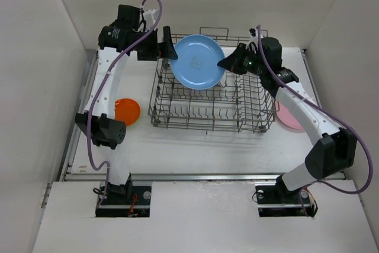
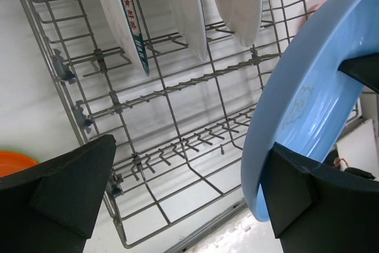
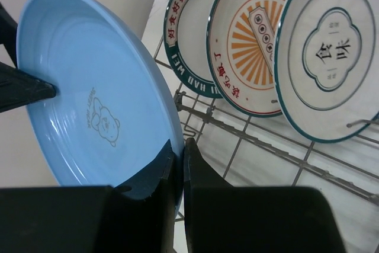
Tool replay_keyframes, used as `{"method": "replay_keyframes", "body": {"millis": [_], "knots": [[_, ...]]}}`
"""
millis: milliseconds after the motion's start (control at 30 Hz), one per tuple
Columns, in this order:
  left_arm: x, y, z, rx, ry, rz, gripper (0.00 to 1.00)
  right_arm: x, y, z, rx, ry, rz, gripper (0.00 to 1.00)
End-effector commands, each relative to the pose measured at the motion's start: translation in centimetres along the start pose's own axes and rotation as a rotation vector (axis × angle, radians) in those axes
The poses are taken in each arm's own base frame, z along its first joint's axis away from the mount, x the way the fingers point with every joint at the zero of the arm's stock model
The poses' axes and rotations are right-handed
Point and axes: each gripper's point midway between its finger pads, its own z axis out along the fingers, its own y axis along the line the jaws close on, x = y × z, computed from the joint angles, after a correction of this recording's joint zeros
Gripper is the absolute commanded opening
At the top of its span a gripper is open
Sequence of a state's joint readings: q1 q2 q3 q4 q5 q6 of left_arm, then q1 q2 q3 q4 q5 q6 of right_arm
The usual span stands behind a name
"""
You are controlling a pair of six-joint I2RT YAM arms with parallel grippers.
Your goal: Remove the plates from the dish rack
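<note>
A light blue plate [image 1: 198,61] hangs tilted above the back of the grey wire dish rack [image 1: 207,111]. My right gripper [image 3: 179,146] is shut on its right rim [image 3: 89,87]. My left gripper [image 2: 189,158] stands wide open at the plate's left edge [image 2: 308,105]. The rim lies beside its right finger, and I cannot tell if they touch. Three white patterned plates [image 3: 254,45] stand upright in the rack's tines, and the left wrist view shows their backs [image 2: 186,4].
An orange plate [image 1: 127,111] lies on the table left of the rack. A pink plate [image 1: 288,118] lies to the rack's right, under my right arm. White walls close in the table on the left, back and right.
</note>
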State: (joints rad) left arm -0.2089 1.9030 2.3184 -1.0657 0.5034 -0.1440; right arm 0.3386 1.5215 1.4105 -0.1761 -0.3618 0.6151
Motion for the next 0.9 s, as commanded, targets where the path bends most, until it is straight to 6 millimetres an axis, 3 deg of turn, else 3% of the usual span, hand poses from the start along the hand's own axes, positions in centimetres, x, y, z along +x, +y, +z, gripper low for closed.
{"method": "replay_keyframes", "body": {"millis": [0, 100, 167, 233, 300, 333, 433, 500, 567, 733, 767, 867], "knots": [[-2.0, 0.6, -4.7, -0.130, -0.131, 0.081, 1.00, -5.3, 0.0, -3.4, 0.101, -0.175, 0.002, 0.00], [-2.7, 0.5, -5.8, -0.155, -0.184, 0.119, 1.00, -7.2, -1.3, -5.3, 0.174, -0.243, 0.011, 0.00], [-2.0, 1.7, -5.2, -0.195, -0.165, 0.118, 1.00, -8.6, -1.5, -7.3, 0.208, -0.300, 0.001, 0.00], [-1.3, 2.5, -4.5, -0.229, -0.137, 0.121, 1.00, -10.7, -3.1, -10.3, 0.320, -0.397, 0.014, 0.00], [-0.3, 4.6, -3.2, -0.301, -0.078, 0.108, 1.00, -12.1, -4.8, -12.7, 0.426, -0.465, 0.031, 0.00], [0.2, 5.8, -2.4, -0.339, -0.044, 0.107, 1.00, -12.7, -7.8, -15.4, 0.581, -0.510, 0.060, 0.00], [1.1, 6.6, -1.8, -0.354, -0.004, 0.115, 1.00, -13.4, -10.6, -18.1, 0.690, -0.552, 0.088, 0.00], [1.2, 5.9, -1.7, -0.313, -0.004, 0.116, 1.00, -13.8, -12.0, -20.1, 0.734, -0.590, 0.104, 0.00], [0.9, 4.9, -1.6, -0.259, -0.023, 0.134, 1.00, -13.1, -12.9, -19.5, 0.716, -0.558, 0.115, 0.00], [0.4, -0.3, -1.9, -0.077, -0.057, 0.229, 1.00, -10.8, -12.6, -16.7, 0.576, -0.482, 0.125, 0.00], [0.7, -2.1, -1.8, -0.008, -0.051, 0.246, 1.00, -10.5, -12.6, -16.3, 0.554, -0.480, 0.147, 0.00], [0.8, -5.0, -2.4, 0.126, -0.054, 0.269, 1.00, -10.1, -13.3, -15.8, 0.567, -0.466, 0.164, 0.00]]}}
